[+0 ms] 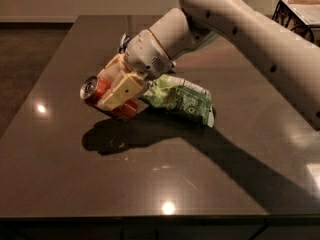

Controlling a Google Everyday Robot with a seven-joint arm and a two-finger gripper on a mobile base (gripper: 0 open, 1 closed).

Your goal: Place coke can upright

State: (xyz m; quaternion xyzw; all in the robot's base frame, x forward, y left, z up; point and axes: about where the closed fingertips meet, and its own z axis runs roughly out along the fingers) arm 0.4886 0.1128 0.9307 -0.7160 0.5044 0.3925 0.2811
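The coke can [98, 93] is a small red can with a silver top. It is held tilted above the dark table [150, 174], its silver top pointing left and slightly up. My gripper [116, 95] is shut on the can, with cream fingers [122, 90] clamped across its body. The can's lower end hangs just above the tabletop, over its own shadow. The white arm reaches in from the upper right.
A crinkled green chip bag [182, 99] lies on the table right of the gripper. A blue chip bag [123, 39] is mostly hidden behind the wrist. Another table [300, 9] stands at the far upper right.
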